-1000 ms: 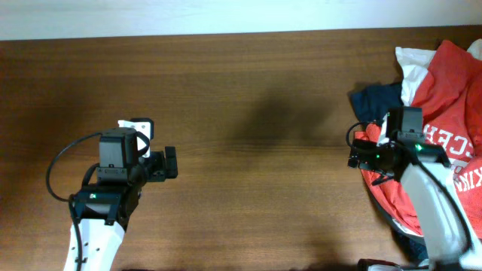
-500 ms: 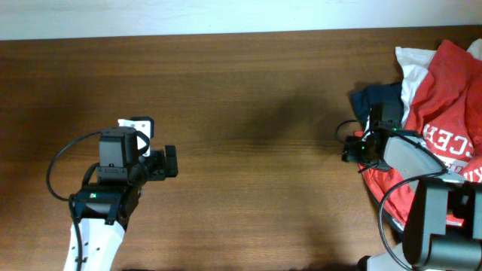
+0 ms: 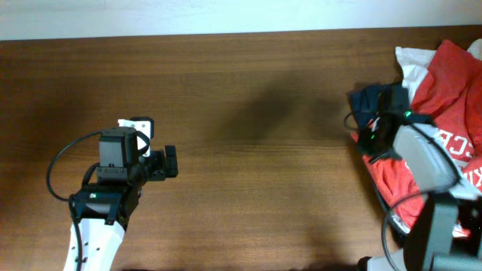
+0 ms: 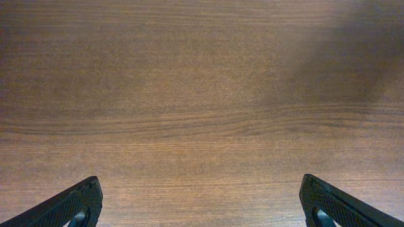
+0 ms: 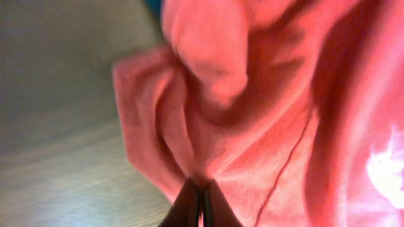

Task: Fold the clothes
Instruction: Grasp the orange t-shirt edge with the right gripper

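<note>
The clothes lie heaped at the table's right edge: an orange-red T-shirt (image 3: 444, 83) with white lettering on top, a dark navy garment (image 3: 375, 98) at the heap's left side, and white fabric (image 3: 413, 64) at the back. My right gripper (image 3: 373, 139) sits at the heap's left edge. In the right wrist view its jaws (image 5: 201, 198) are shut on a bunched fold of the orange-red T-shirt (image 5: 252, 94). My left gripper (image 3: 172, 162) hovers over bare wood at the left, open, its two fingertips (image 4: 82, 202) far apart with nothing between them.
The brown wooden table (image 3: 248, 113) stretches between the two arms. The heap hangs close to the table's right edge.
My right gripper moved down into the heap's left edge and shut on the orange-red fabric. The left arm stayed still.
</note>
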Available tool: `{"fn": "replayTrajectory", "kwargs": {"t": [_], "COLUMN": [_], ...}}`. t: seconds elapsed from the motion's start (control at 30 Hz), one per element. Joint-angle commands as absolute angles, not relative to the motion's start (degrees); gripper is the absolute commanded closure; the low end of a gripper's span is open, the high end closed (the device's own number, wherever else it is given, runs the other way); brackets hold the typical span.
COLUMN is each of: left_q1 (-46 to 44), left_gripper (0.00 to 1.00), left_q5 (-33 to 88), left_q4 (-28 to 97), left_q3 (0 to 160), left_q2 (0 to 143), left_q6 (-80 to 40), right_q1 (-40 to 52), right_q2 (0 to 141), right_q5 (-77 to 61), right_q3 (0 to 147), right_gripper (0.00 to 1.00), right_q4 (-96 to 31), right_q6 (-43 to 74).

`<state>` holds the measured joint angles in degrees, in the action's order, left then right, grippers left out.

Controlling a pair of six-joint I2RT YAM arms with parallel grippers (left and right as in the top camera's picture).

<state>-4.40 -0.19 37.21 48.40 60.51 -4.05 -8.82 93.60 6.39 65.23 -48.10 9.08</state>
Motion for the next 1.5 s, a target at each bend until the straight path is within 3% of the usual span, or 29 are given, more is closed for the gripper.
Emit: {"fn": "replayTrajectory", "kwargs": {"t": [0.0, 0.17, 0.3, 0.5, 0.53, 0.63, 0.67, 0.7, 0.8, 0.87, 0.93, 0.97, 1.03, 1.17, 1.23, 1.27, 1.3, 1.33, 1.47], "left_q1": [-4.23, -4.23, -4.23, -4.23, -4.23, -4.23, -4.23, -4.23, -4.23, -4.23, -4.23, -4.23, -4.23, -4.23, -4.23, -4.23, -4.23, -4.23, -4.23], "left_gripper": [0.01, 0.01, 0.01, 0.01, 0.01, 0.01, 0.01, 0.01, 0.01, 0.01, 0.01, 0.01, 0.01, 0.01, 0.01, 0.01, 0.01, 0.01, 0.01], "left_q5": [0.45, 0.69, 0.69, 0.69, 0.69, 0.69, 0.69, 0.69, 0.69, 0.69, 0.69, 0.69, 0.69, 0.69, 0.71, 0.69, 0.69, 0.69, 0.69], "left_q4": [37.15, 37.17, 37.26, 37.82, 37.82, 37.80, 37.82, 37.82, 37.82, 37.82, 37.82, 37.82, 38.26, 38.26, 38.26, 38.26, 38.26, 38.26, 38.26], "left_q3": [49.52, 49.52, 49.52, 49.52, 49.52, 49.52, 49.52, 49.52, 49.52, 49.52, 49.52, 49.52, 49.52, 49.52, 49.52, 49.52, 49.52, 49.52, 49.52], "left_q2": [60.42, 60.42, 60.42, 60.42, 60.42, 60.42, 60.42, 60.42, 60.42, 60.42, 60.42, 60.42, 60.42, 60.42, 60.42, 60.42, 60.42, 60.42, 60.42], "left_q6": [-3.16, -3.18, -3.18, -3.16, -3.16, -3.16, -3.16, -3.16, -3.18, -3.16, -3.18, -3.18, -3.18, -3.18, -3.18, -3.18, -3.18, -3.18, -3.18], "right_q1": [-9.06, -8.56, -7.46, -7.46, -7.46, -7.46, -7.46, -7.46, -7.44, -7.03, -4.36, -3.01, -1.45, -1.45, -1.45, -1.45, -1.45, -1.45, -1.45], "right_q2": [87.05, 84.84, 84.84, 85.01, 85.01, 85.93, 86.24, 86.63, 89.23, 89.73, 89.76, 89.76, 89.76, 92.16, 95.50, 96.82, 97.14, 97.12, 95.98], "right_q5": [-0.86, -25.19, -24.58, -13.21, -13.21, -12.80, -12.80, -12.80, -12.27, -12.40, -11.57, -7.18, 0.69, 0.71, 0.71, 0.71, 0.69, 0.69, 0.71], "right_q3": [81.28, 90.98, 90.98, 90.80, 90.54, 89.03, 89.03, 89.03, 82.50, 69.67, 59.86, 56.80, 53.84, 53.78, 53.78, 53.78, 53.78, 53.80, 58.04], "right_gripper": [0.96, 0.96, 0.96, 0.96, 0.89, 0.96, 0.83, 0.62, 0.62, 0.60, 0.49, 0.49, 0.51, 0.48, 0.49, 0.58, 0.84, 0.96, 0.96], "right_q4": [-57.32, -67.40, -68.10, -74.43, -74.48, -74.63, -74.72, -75.59, -74.74, -64.99, -53.47, -48.77, -42.94, -39.75, -38.92, -38.98, -39.11, -39.27, -44.69], "right_q6": [9.15, -3.27, -4.27, -4.27, -4.27, -4.27, -4.27, -4.27, -4.29, -4.25, -4.03, -2.46, 2.00, 1.98, 1.98, 1.98, 2.00, 2.04, 2.44]}}
